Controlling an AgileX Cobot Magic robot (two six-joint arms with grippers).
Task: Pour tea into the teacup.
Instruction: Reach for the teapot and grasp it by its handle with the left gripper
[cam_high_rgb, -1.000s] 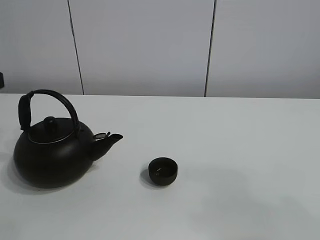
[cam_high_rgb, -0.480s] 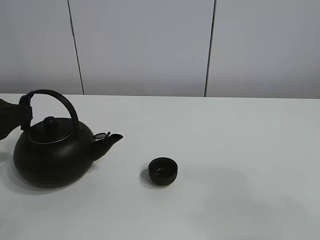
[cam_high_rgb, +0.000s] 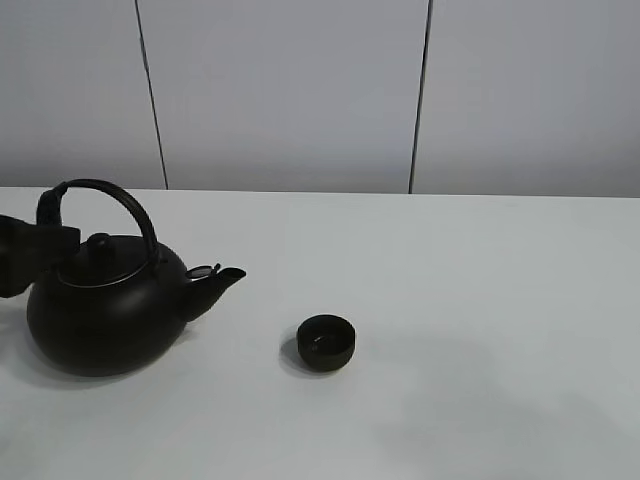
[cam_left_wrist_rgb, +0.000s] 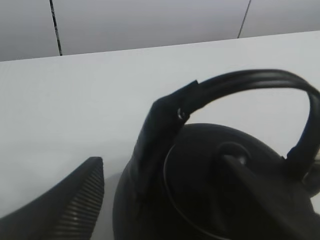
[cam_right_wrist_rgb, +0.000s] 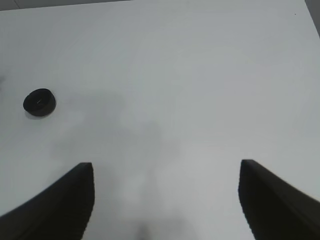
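Your left hand (cam_high_rgb: 58, 241) gapes around the handle (cam_left_wrist_rgb: 250, 80) of the kettle (cam_high_rgb: 105, 310), gripping nothing yet, set to lift. The teacup (cam_high_rgb: 326, 341) waits near the spout (cam_high_rgb: 225, 277); your right hand (cam_right_wrist_rgb: 165, 200) hangs open, empty.

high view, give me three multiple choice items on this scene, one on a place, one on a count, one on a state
1. Where does the cup stand in the high view?
A) on the table, right of the kettle and apart from its spout
B) behind the kettle
C) against the kettle's body

2. How many cups are on the table?
A) two
B) one
C) three

3. How is the right pincer?
A) shut on the cup
B) shut on the kettle's handle
C) open, holding nothing

Answers:
1 A, bare table shows between spout and cup.
2 B, only one cup shows in any view.
3 C, its fingers stand wide apart over bare table.
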